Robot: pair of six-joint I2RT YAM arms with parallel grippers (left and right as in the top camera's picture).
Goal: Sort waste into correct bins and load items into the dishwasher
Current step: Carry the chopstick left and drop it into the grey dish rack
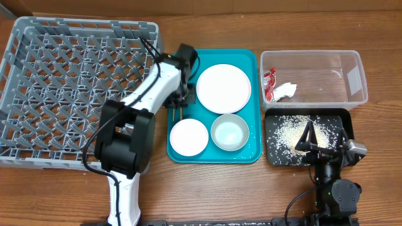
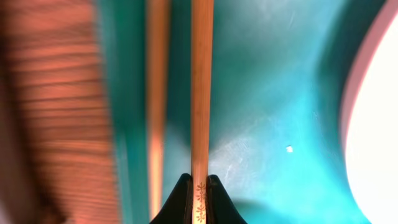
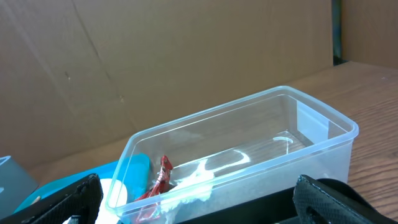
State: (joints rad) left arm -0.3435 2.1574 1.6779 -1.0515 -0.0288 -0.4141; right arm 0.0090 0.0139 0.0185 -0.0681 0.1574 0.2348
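Observation:
My left gripper (image 1: 181,100) is at the teal tray's left edge, shut on one wooden chopstick (image 2: 201,93); a second chopstick (image 2: 157,93) lies beside it. The chopsticks (image 1: 179,114) show just below the gripper in the overhead view. The white plate (image 1: 223,88), small white bowl (image 1: 188,137) and green-rimmed bowl (image 1: 229,132) sit on the teal tray. The clear tub (image 1: 352,75) holds the red wrapper (image 1: 271,83) and white tissue (image 1: 286,91). Rice grains (image 1: 289,129) lie in the black tray (image 1: 273,157). My right gripper (image 1: 312,141) is open and empty over the black tray.
The grey dish rack (image 1: 69,88) stands at the left, with nothing in it. The teal tray (image 1: 251,63) sits between the rack and the bins. The right wrist view shows the clear tub (image 3: 323,124) with the wrapper (image 3: 163,177) inside, and a cardboard wall behind.

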